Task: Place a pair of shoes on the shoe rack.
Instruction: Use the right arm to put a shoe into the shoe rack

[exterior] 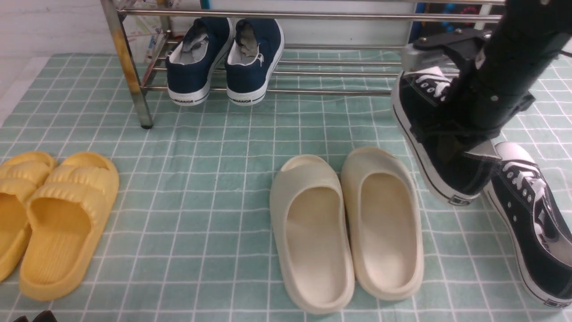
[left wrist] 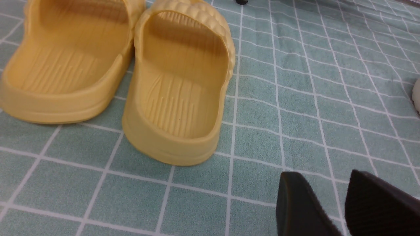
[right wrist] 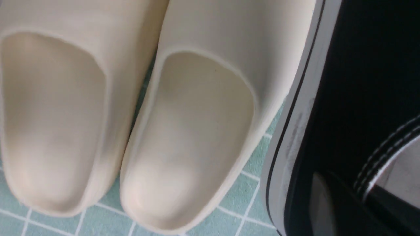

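Note:
My right gripper (exterior: 451, 136) is shut on the collar of one black canvas sneaker (exterior: 467, 176) and holds it tilted above the mat, toe towards the shoe rack (exterior: 313, 91). In the right wrist view one finger is outside the sneaker's (right wrist: 354, 82) wall and one inside, at my right gripper (right wrist: 354, 209). The second black sneaker (exterior: 532, 223) lies on the mat at the far right. My left gripper (left wrist: 323, 183) is open and empty, low at the near left (exterior: 31, 317).
Navy WARRIOR sneakers (exterior: 223, 58) sit on the rack's lower shelf at its left, by the rust-stained leg (exterior: 127, 67). Cream slippers (exterior: 348, 223) lie just left of the held sneaker, also in the right wrist view (right wrist: 183, 131). Yellow slippers (exterior: 58, 214) lie at left (left wrist: 177, 91).

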Motion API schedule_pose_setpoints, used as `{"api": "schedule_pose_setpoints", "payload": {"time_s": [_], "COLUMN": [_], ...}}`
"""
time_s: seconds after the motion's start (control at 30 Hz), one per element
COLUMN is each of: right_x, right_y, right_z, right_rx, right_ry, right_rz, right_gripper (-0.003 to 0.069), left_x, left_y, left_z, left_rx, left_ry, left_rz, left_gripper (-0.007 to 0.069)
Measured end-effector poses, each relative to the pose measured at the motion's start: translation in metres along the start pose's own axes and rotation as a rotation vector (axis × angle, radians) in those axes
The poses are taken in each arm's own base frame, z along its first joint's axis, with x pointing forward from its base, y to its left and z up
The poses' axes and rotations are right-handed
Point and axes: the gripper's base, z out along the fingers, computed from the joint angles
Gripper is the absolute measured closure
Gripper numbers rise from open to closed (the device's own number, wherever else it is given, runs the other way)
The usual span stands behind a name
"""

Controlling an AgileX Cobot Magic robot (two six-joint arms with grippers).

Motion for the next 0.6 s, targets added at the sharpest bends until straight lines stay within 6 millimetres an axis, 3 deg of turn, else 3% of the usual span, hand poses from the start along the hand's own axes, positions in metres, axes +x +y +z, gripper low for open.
{"api": "schedule_pose_setpoints", "payload": {"time_s": [0.17, 0.37, 0.6], "right_x": [-0.036, -0.08, -0.101], "right_y": [0.0, -0.007, -0.008], "right_z": [0.016, 0.02, 0.035], "right_rx": [0.018, 0.104, 0.126], "right_ry": [-0.004, -0.117, -0.158], "right_rz": [-0.028, -0.066, -0.071], "right_gripper": [0.0647, 0.0647, 0.0647], "left_x": [0.0, 0.0, 0.0], "left_y": [0.0, 0.0, 0.0], "left_z": [0.0, 0.0, 0.0], "left_rx": [0.0, 0.0, 0.0], "left_ry": [0.0, 0.0, 0.0], "left_rz": [0.0, 0.0, 0.0], "left_gripper": [0.0386, 0.0386, 0.0386]}}
